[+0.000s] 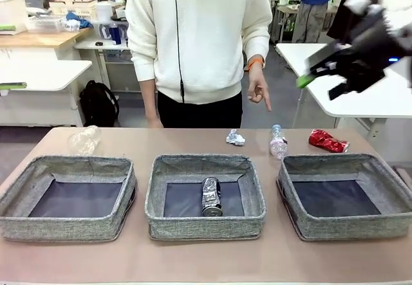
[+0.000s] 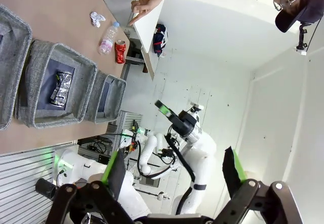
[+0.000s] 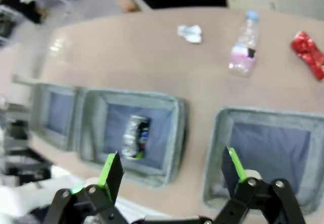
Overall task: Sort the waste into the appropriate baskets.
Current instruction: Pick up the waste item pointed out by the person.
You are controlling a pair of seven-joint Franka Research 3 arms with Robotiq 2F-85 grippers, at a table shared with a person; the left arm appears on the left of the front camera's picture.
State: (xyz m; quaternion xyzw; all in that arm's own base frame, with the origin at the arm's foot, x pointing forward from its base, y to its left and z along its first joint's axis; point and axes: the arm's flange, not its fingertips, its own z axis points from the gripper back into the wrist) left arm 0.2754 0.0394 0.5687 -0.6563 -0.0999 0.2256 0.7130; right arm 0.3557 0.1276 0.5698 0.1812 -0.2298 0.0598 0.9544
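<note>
Three grey woven baskets stand in a row: left [image 1: 77,164], middle [image 1: 205,163], right [image 1: 341,164]. A crushed dark blue-silver can [image 1: 211,196] lies in the middle basket. Behind the baskets lie a clear plastic cup [image 1: 85,140], a white paper wad [image 1: 235,137], a clear bottle [image 1: 278,141] and a crushed red can [image 1: 327,141]. My right gripper [image 1: 320,85] hangs open, high above the table's right end; its wrist view looks down past the open gripper [image 3: 172,176] on the can [image 3: 135,137], the bottle [image 3: 243,54] and the red can [image 3: 308,52]. My left gripper [image 2: 172,171] is open and holds nothing.
A person in a white sweater stands at the far side, one hand [image 1: 259,92] pointing down toward the bottle. White tables stand behind, at the left and right. Bare tabletop runs in front of the baskets.
</note>
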